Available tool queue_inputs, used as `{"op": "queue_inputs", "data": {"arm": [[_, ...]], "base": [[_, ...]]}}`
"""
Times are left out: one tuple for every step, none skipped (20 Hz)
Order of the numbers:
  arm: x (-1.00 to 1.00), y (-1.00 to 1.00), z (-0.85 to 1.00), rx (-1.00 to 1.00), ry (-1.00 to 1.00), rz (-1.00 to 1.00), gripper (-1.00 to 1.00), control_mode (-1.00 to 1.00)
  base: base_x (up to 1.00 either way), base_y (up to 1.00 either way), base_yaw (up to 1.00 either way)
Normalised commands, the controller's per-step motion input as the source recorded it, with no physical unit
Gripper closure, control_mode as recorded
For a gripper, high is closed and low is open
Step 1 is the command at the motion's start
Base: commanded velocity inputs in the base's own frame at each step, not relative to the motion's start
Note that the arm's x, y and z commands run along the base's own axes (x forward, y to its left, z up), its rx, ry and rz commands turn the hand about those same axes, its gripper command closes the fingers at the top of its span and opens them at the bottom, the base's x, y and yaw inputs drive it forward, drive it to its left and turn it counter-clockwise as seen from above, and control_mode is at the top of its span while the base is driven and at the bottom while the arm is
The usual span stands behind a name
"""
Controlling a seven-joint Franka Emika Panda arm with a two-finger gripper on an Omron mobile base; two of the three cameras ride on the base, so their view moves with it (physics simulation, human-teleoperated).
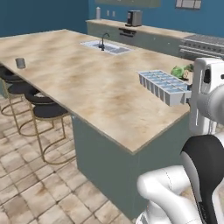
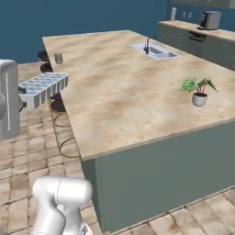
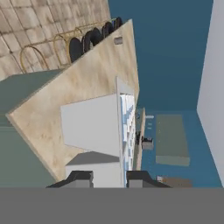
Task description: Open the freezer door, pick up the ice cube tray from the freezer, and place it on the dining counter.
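Jaws closed on the near end of the ice cube tray [image 1: 165,86]; gripper [image 3: 109,178] holds it level above the dining counter [image 1: 87,83], clear of its surface.

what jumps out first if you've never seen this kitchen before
The ice cube tray stands out, held in the gripper at the near corner of the broad tan dining counter. On that counter sit a small potted plant, a sink farther back and a small grey cup, with black stools along its long left side.
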Motion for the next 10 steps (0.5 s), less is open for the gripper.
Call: {"op": "queue_inputs", "data": {"arm": [[0.00,0.00,0.00,0.00,0.00,0.00,1.00,1.00],[0.00,0.00,0.00,0.00,0.00,0.00,1.00,1.00],[0.00,0.00,0.00,0.00,0.00,0.00,1.00,1.00],[0.00,0.00,0.00,0.00,0.00,0.00,1.00,1.00],[0.00,0.00,0.00,0.00,0.00,0.00,1.00,1.00],[0.00,0.00,0.00,0.00,0.00,0.00,1.00,1.00],[0.00,0.00,0.00,0.00,0.00,0.00,1.00,1.00],[0.00,0.00,0.00,0.00,0.00,0.00,1.00,1.00],[0.00,0.00,0.00,0.00,0.00,0.00,1.00,1.00],[0.00,0.00,0.00,0.00,0.00,0.00,1.00,1.00]], "base": [[0.00,1.00,-0.43],[0.00,1.00,-0.43],[0.00,1.00,-0.43],[0.03,1.00,-0.44],[0.06,1.00,-0.44],[0.09,1.00,-0.44],[0.18,1.00,-0.45],[0.24,1.00,-0.46],[0.26,1.00,-0.46],[0.34,1.00,-0.47]]}}
